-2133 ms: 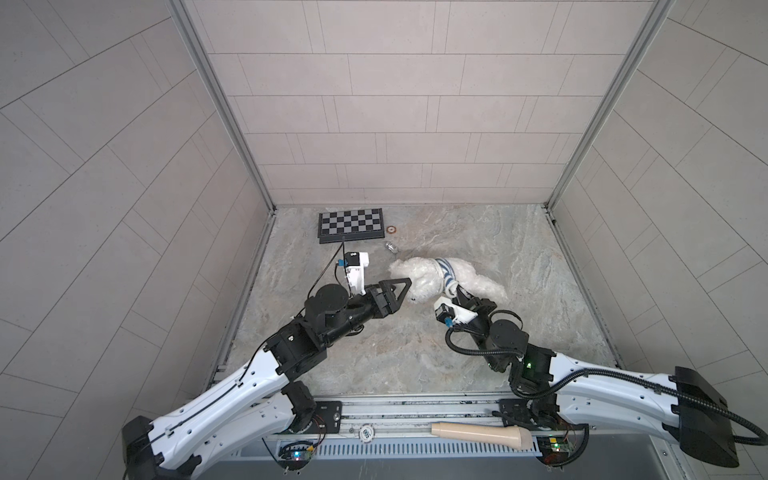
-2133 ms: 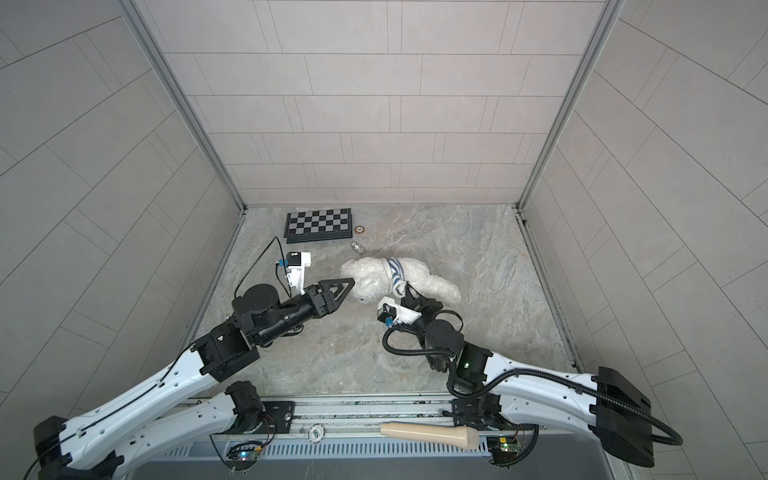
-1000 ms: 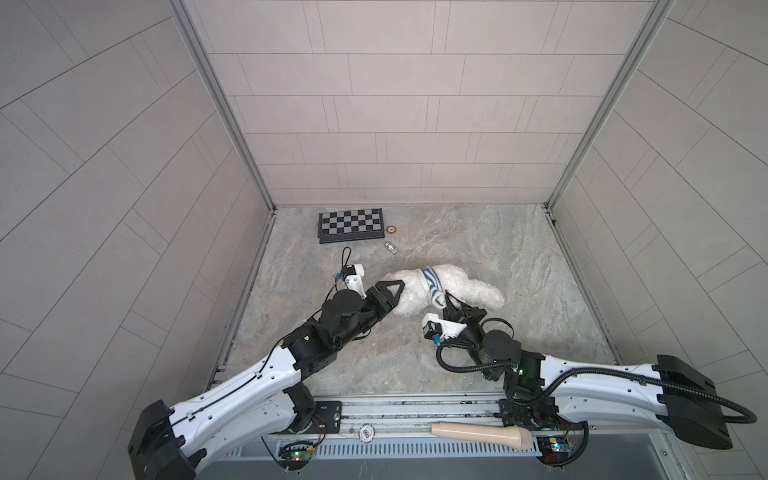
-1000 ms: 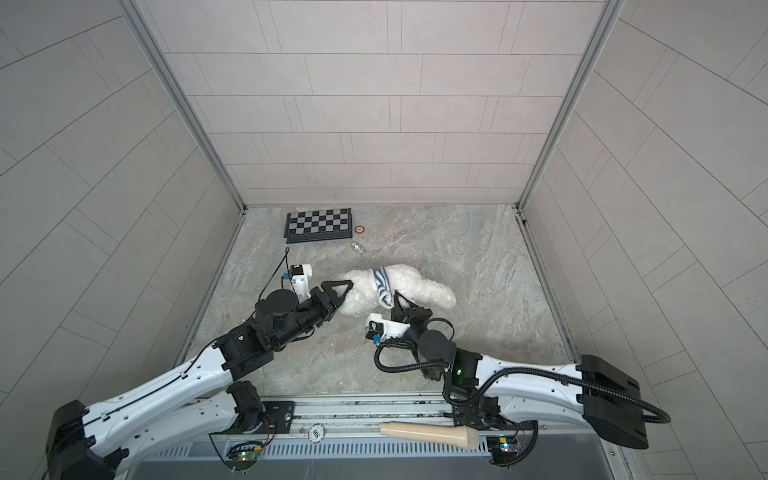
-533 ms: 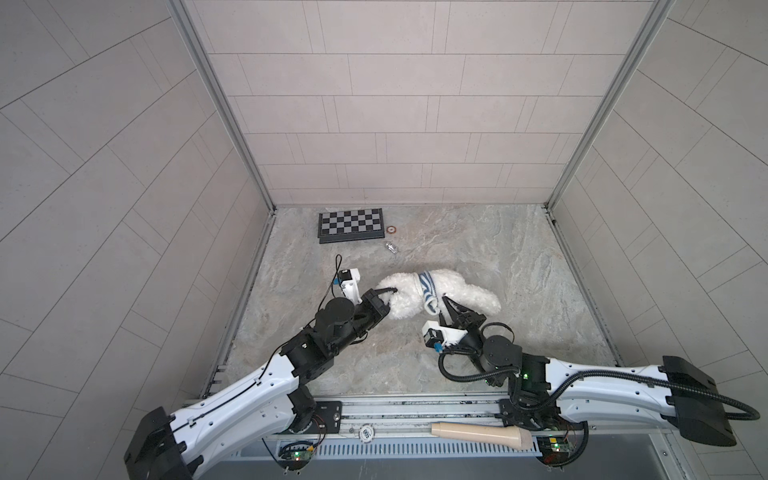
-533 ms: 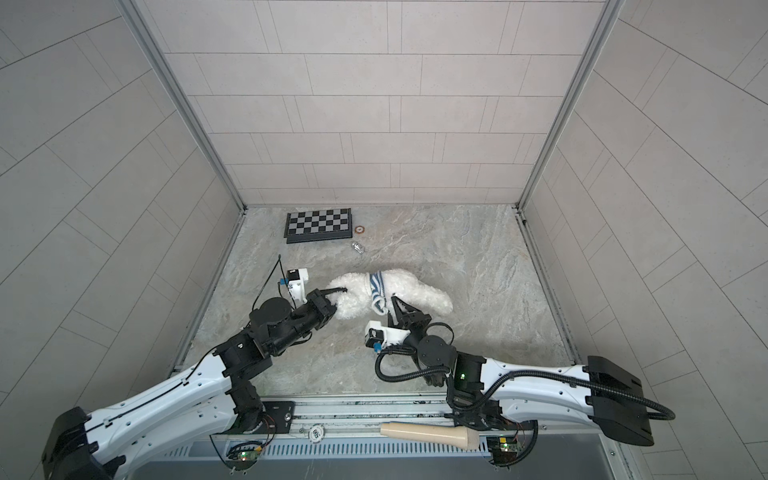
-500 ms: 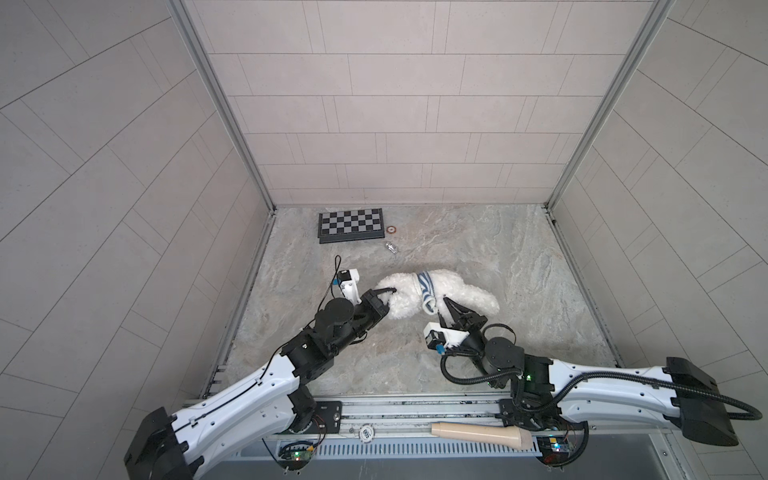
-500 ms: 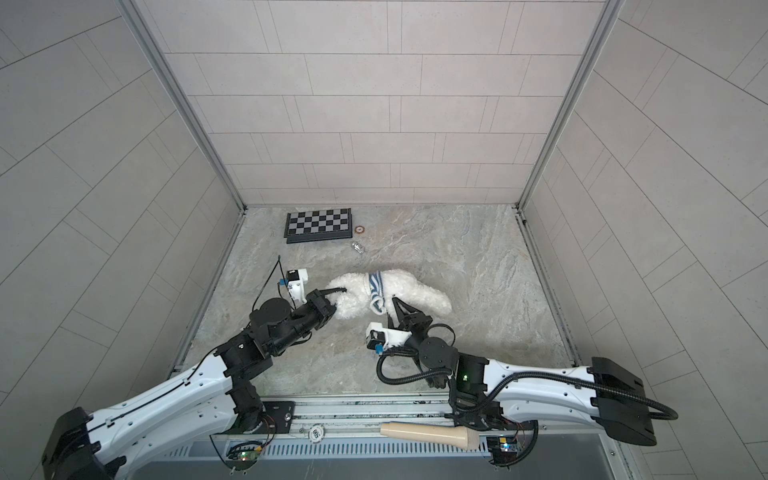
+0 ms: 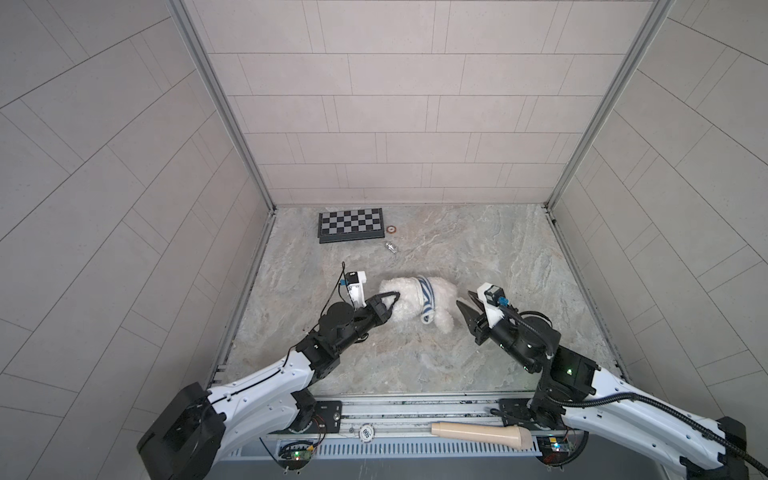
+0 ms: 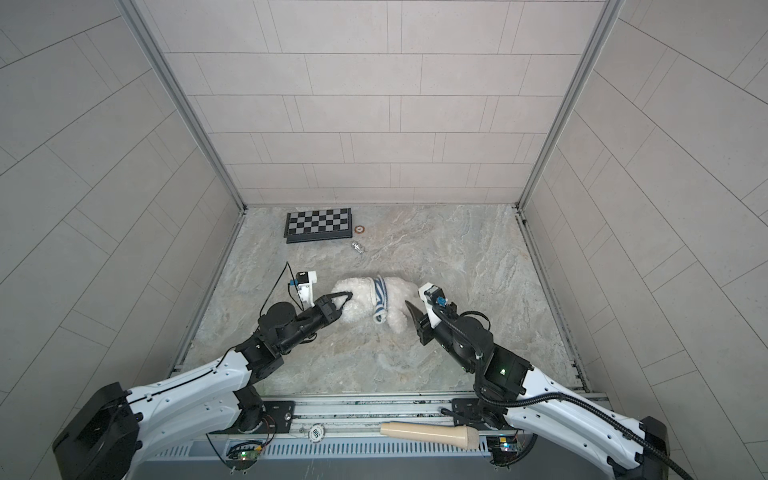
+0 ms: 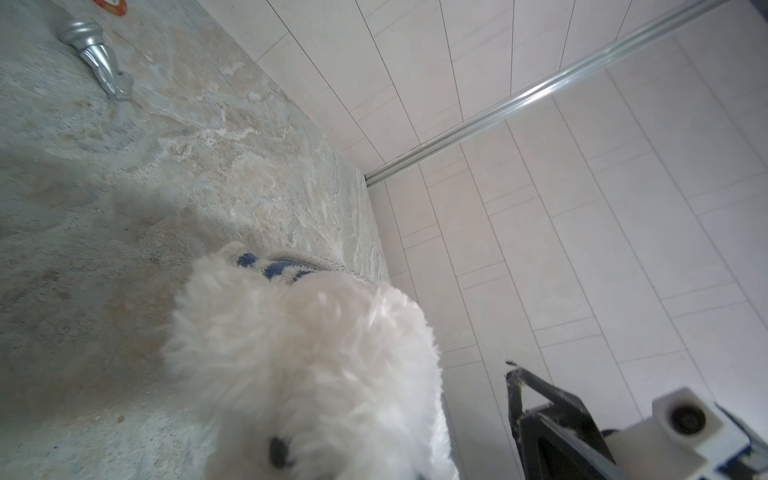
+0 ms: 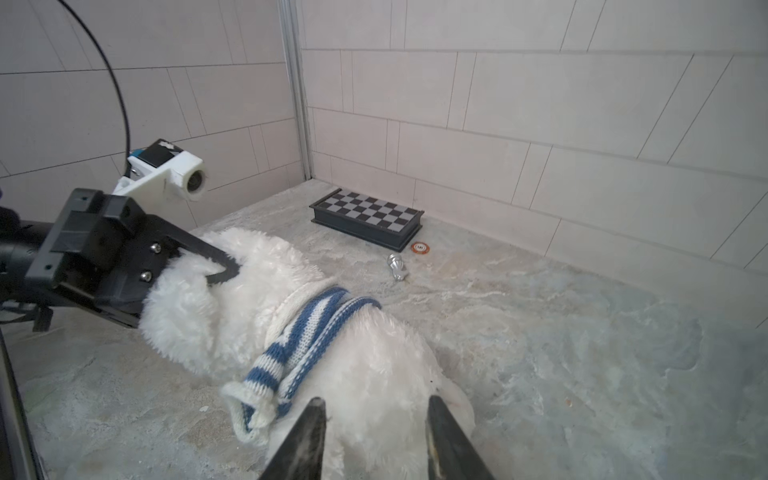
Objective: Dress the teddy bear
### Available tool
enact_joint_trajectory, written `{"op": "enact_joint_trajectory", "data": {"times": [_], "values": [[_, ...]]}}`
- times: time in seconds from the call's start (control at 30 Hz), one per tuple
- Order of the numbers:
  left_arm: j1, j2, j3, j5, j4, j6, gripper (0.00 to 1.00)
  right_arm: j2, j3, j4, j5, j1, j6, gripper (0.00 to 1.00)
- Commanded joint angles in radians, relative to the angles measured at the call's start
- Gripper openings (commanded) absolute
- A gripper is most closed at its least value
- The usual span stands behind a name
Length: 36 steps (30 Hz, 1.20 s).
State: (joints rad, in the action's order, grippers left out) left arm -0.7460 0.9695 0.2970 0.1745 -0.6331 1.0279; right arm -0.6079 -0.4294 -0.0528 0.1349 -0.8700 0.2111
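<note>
The teddy bear (image 9: pixel 409 305) (image 10: pixel 359 305) lies on the stone floor, head toward the left. A blue and white striped knitted garment (image 9: pixel 428 297) (image 12: pixel 307 332) is bunched round its neck, one sleeve end hanging loose. My left gripper (image 9: pixel 392 297) (image 10: pixel 347 297) (image 12: pixel 222 270) is shut on the fur of the bear's head. The left wrist view shows the bear's head (image 11: pixel 316 374) at the lower middle, and my own jaws are hidden there. My right gripper (image 9: pixel 464 298) (image 12: pixel 376 409) is open just right of the bear's body, with nothing between its fingers.
A folded chessboard (image 9: pixel 350 224) lies by the back wall. Beside it are a red-orange token (image 9: pixel 391 229) and a silver chess piece (image 9: pixel 390 247). A beige handle (image 9: pixel 478 432) rests on the front rail. Tiled walls close in three sides.
My left gripper has shut on the bear's head. My right gripper has opened and drawn back to the right, off the bear and the garment.
</note>
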Motion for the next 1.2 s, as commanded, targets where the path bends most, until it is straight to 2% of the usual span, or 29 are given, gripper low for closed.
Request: {"op": "enact_joint_trajectory", "data": {"times": [0.0, 0.1, 0.27, 0.53, 0.77, 0.93, 1.17], "values": [[-0.004, -0.009, 0.013, 0.094, -0.012, -0.147, 0.0, -0.08, -0.046, 0.029, -0.232, 0.07, 0.209, 0.4], [-0.008, -0.018, 0.021, 0.103, 0.081, -0.221, 0.0, -0.168, -0.069, -0.013, -0.311, 0.089, 0.237, 0.37], [-0.015, -0.019, 0.011, 0.095, 0.127, -0.254, 0.0, -0.28, -0.098, -0.052, -0.405, 0.089, 0.267, 0.28], [-0.028, -0.006, 0.001, 0.08, 0.105, -0.245, 0.0, -0.264, -0.067, -0.022, -0.399, 0.089, 0.305, 0.24], [-0.039, -0.006, -0.001, 0.07, 0.107, -0.241, 0.0, -0.278, -0.049, 0.002, -0.412, 0.089, 0.337, 0.12], [-0.046, -0.006, -0.004, 0.056, 0.096, -0.237, 0.0, -0.259, -0.036, 0.037, -0.403, 0.089, 0.351, 0.12], [-0.052, -0.011, -0.007, 0.046, 0.092, -0.23, 0.0, -0.217, 0.021, 0.008, -0.411, 0.088, 0.406, 0.21]]}}
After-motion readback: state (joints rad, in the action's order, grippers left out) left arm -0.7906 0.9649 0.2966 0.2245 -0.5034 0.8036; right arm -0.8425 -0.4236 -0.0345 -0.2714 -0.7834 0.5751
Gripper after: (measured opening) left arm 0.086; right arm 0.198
